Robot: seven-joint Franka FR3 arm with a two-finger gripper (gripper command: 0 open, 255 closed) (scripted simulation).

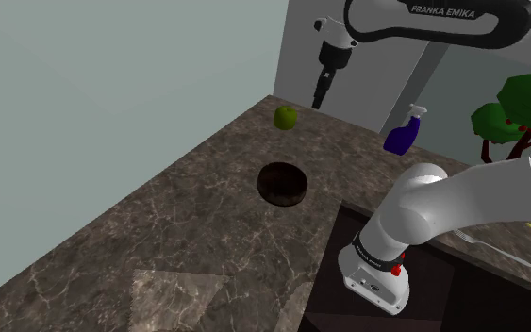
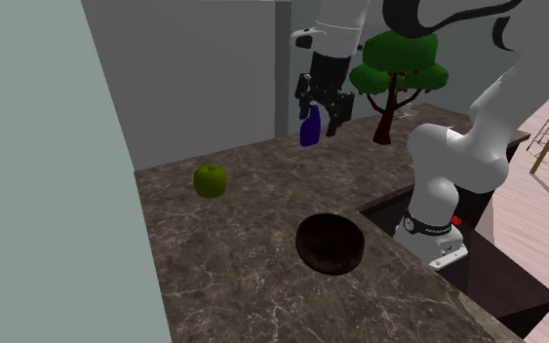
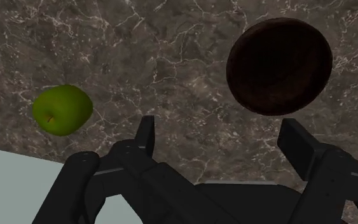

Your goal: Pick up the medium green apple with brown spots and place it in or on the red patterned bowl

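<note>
The gripper (image 3: 219,127) hangs high above the bench (image 3: 171,51), spread wide and holding nothing. The green apple (image 3: 61,109) sits on the bench outside one finger, and the dark bowl (image 3: 279,65) outside the other. Descending likely needs a sideways shift toward the apple.

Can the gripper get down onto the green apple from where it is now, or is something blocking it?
Probably yes. The gripper hangs open above the counter, and the apple sits alone in the open, apart from the dark bowl; nothing lies between them.
</note>
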